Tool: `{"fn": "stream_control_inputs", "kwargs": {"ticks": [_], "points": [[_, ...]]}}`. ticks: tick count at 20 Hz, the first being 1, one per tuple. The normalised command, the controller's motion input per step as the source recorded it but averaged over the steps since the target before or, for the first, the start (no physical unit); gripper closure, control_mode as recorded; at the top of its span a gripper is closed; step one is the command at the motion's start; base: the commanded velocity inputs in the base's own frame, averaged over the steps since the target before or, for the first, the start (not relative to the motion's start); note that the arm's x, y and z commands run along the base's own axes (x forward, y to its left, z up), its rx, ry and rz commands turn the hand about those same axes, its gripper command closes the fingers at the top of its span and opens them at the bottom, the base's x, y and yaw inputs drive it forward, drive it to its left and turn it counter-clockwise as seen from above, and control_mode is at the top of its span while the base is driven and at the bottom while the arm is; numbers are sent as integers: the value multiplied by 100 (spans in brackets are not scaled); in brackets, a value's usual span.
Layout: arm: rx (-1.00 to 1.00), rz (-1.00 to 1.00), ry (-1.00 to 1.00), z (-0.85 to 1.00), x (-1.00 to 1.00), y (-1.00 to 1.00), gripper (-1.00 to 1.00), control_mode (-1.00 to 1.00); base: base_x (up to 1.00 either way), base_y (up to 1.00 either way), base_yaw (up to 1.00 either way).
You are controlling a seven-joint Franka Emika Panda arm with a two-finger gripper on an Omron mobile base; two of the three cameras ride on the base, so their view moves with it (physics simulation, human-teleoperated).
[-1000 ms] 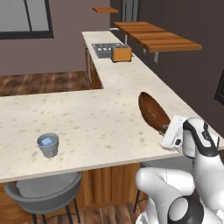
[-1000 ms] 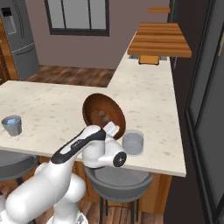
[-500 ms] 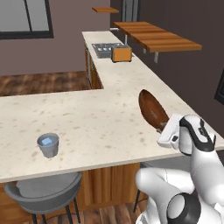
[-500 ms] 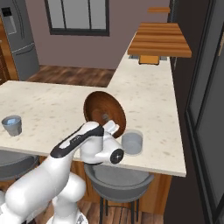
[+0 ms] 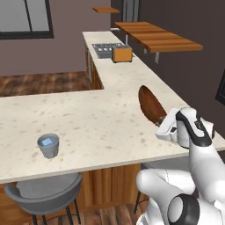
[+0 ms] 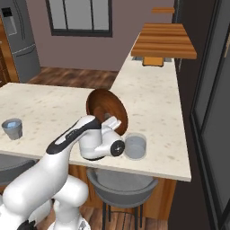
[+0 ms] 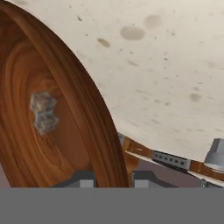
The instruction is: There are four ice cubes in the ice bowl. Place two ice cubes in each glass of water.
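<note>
Bowl handling looked like the step in hand: the ice bowl was held tipped up on edge above the desk, its hollow facing the far glass of water, with the pincer straddling its rim. Doing this well would have called for a slow, steady tilt, since a steep bowl could spill cubes onto the desk rather than into a glass; I judged lowering it flat safer before picking single cubes. In the hand view the two fingertips sat either side of the wooden rim, close against it, so the pincer seemed clamped on the ice bowl, narrow gap, rim between. A pale greyish lump clung to the bowl's inner wall in that view, probably ice cubes, count unclear. The near glass of water stood just beside the wrist, near the desk's front edge, bowl right behind it; the other glass stood well apart toward the left end. A pale blue cube could be made out in the far glass but none in the near one, so task judged partway.
</note>
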Motion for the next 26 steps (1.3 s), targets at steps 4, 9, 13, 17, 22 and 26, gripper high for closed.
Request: {"fn": "stream_control_inputs", "kwargs": {"ticks": [4, 9, 13, 17, 22, 26], "points": [[21, 0, 0, 7, 0, -2, 100, -100, 0, 0, 0], [18, -1, 0, 1, -1, -11, 100, -100, 0, 0, 0], [0, -2, 0, 7, 0, 1, 100, -100, 0, 0, 0], [-3, -3, 0, 11, 1, 5, 100, -100, 0, 0, 0], [-5, -10, -1, 8, -1, -7, 100, -100, 0, 0, 0], [0, 0, 0, 0, 0, -4, 100, -100, 0, 0, 0]]}}
